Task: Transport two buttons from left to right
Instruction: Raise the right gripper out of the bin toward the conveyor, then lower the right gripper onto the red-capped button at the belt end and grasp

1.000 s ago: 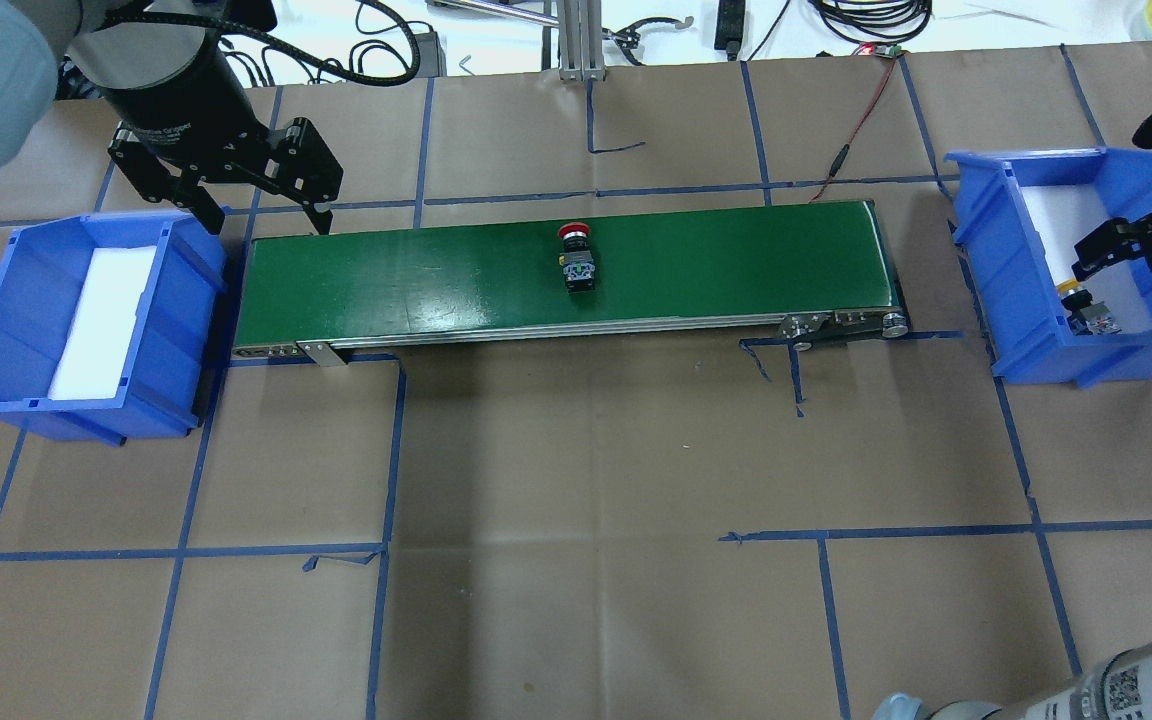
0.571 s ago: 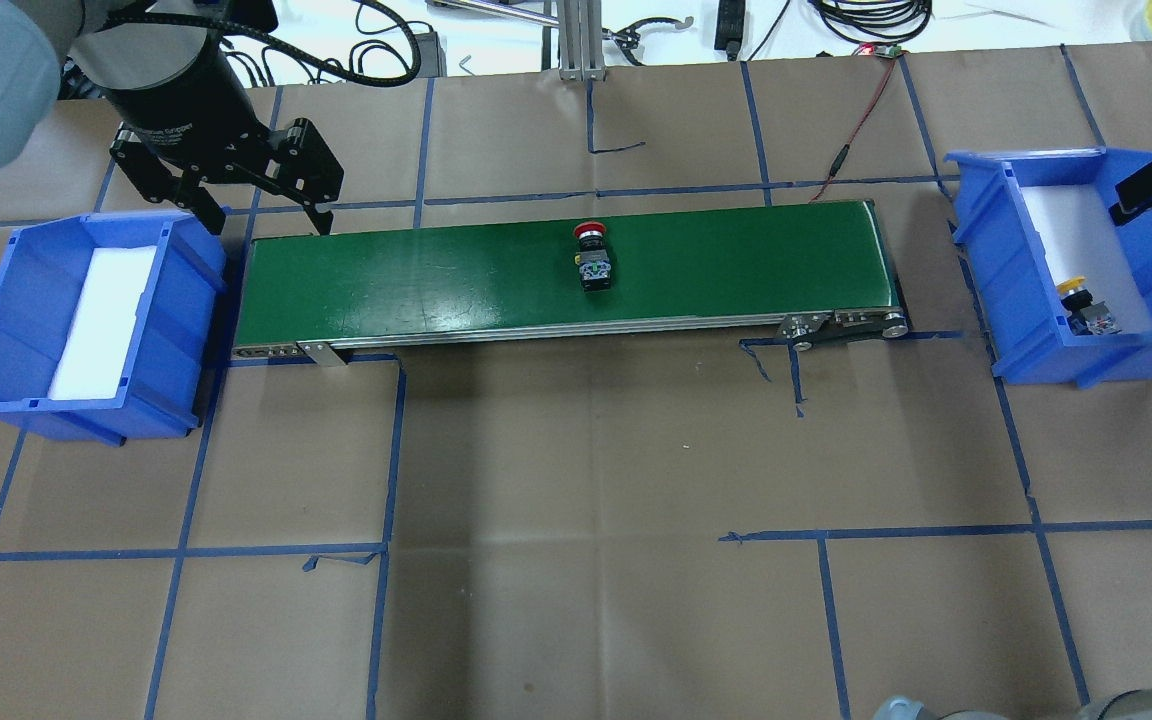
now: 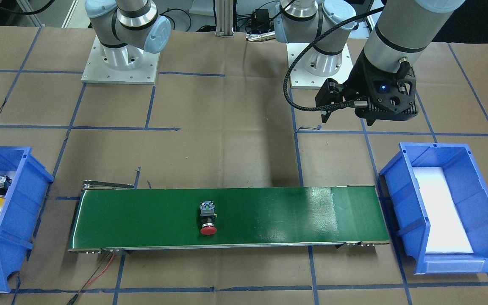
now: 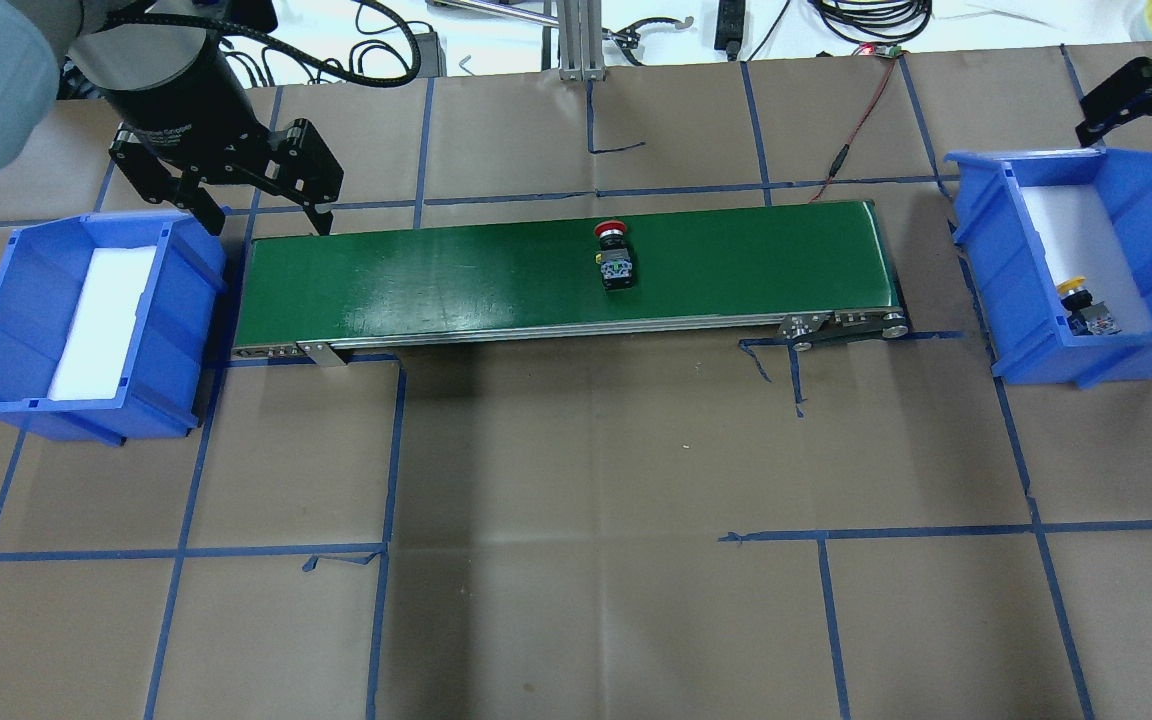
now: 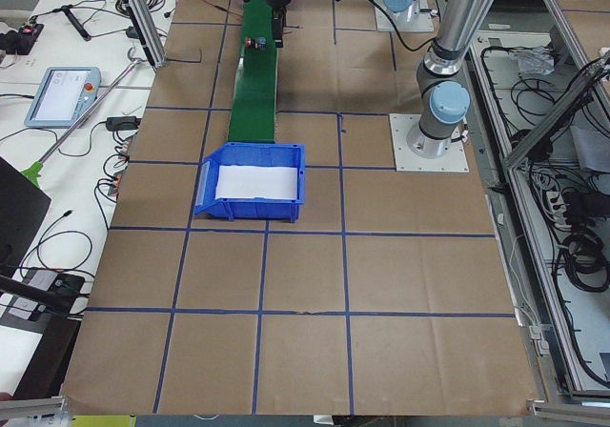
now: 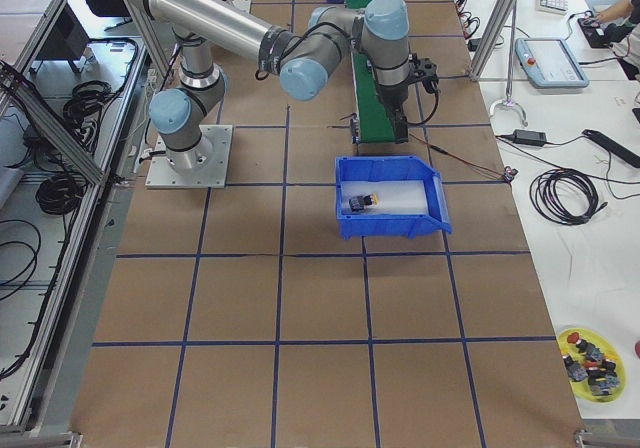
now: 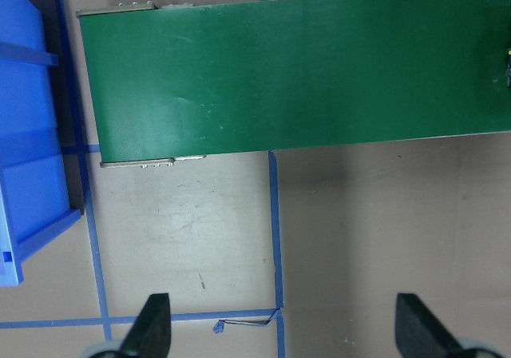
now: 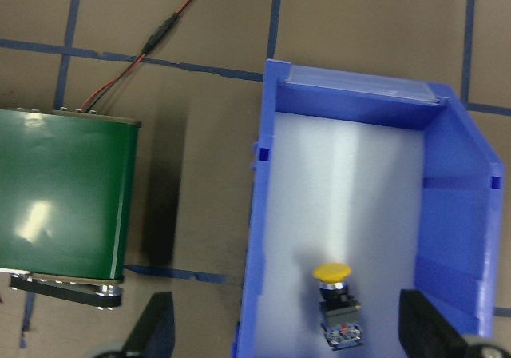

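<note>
The red-capped button (image 4: 616,256) lies on its side on the green conveyor belt (image 4: 416,285), right of the middle; it also shows in the front view (image 3: 208,218). The yellow-capped button (image 4: 1086,306) lies in the right blue bin (image 4: 976,250), and shows in the right wrist view (image 8: 337,302). My left gripper (image 4: 264,215) is open and empty, hovering by the belt's left far corner. My right gripper (image 8: 291,330) is open and empty, above the right bin; in the overhead view it (image 4: 1141,88) is beyond the bin's far end.
The left blue bin (image 4: 186,330) holds only a white foam pad. A red wire (image 4: 856,125) runs from the belt's right far corner. An aluminium post (image 4: 581,40) stands at the table's far edge. Blue tape lines cross the brown paper.
The red button has travelled right along the belt. My right gripper has risen out of the right bin and moved to the far side. The left arm has not moved.
</note>
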You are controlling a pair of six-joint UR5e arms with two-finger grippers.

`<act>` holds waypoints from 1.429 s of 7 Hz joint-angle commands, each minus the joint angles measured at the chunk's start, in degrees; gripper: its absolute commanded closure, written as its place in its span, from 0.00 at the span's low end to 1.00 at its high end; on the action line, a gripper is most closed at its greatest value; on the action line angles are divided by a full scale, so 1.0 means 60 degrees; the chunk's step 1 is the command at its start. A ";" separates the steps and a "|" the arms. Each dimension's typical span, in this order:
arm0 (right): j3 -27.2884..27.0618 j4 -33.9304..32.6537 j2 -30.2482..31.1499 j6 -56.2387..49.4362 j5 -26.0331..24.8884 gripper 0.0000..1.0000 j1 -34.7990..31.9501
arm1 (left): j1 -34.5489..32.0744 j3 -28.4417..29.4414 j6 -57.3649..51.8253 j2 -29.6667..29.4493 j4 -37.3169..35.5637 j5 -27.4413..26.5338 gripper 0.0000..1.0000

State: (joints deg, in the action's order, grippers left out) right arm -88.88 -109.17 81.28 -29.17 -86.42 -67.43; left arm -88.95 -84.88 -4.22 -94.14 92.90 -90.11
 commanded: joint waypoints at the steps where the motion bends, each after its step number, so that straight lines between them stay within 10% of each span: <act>1: 0.0513 0.0904 0.0018 0.2552 -0.1367 0.00 -0.2081 | 0.0000 -0.0003 0.0000 0.0016 0.0000 0.0003 0.00; 10: -0.0564 -0.0667 -0.1242 0.5066 -0.0378 0.03 -0.3922 | 0.0000 -0.0003 0.0000 0.0031 0.0015 -0.0026 0.00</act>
State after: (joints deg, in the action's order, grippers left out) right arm -90.24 -110.07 74.53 0.61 -88.93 -90.83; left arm -88.95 -84.90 -4.22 -93.96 92.99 -90.26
